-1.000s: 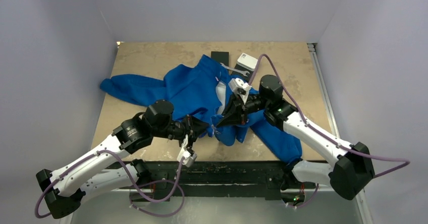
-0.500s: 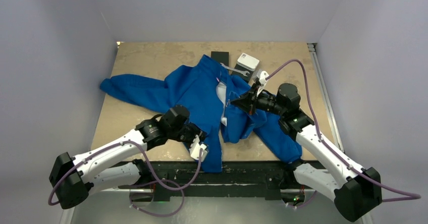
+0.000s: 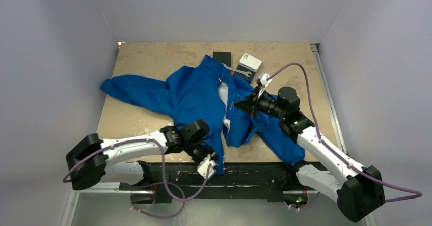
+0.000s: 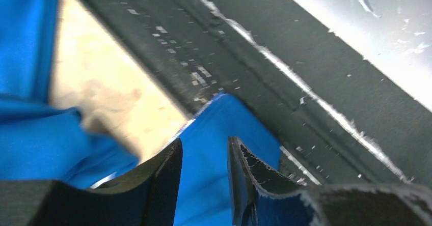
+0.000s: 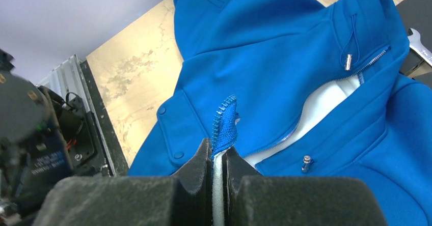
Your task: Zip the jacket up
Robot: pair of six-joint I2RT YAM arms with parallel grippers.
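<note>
Right claw (image 5: pixel 218 147) is pinched tight on the zip tape end (image 5: pixel 224 119), which sticks up just past the fingertips. Left claw (image 4: pixel 205 142) has jaws narrowly apart. Blue hem shows in the gap and beyond the tips; can't tell if the pads touch it.

Jacket (image 3: pixel 191 91) lies front-up on the table (image 3: pixel 142 58) and isn't zipped yet. From the right claw, the body fans out ahead and to both sides, and the open zipper (image 5: pixel 297 124) runs away ahead-right towards the collar over the white lining. From the left claw, the hem corner is directly ahead, draped over the dark rail (image 4: pixel 254 58), with more blue off to its left.

My read on the step is lining up the two bottom ends:
- Keep the right pinch firm and low on the tape, with no twist, or the teeth won't mate.
- The left claw needs a solid bite on the opposite hem, close to the zip edge rather than loose fabric.
- Pull both ends lightly taut towards the near edge before mating them.
- I can't find the slider in these views; locate it first.

Risk: the hem slides off the edge if left loose.
</note>
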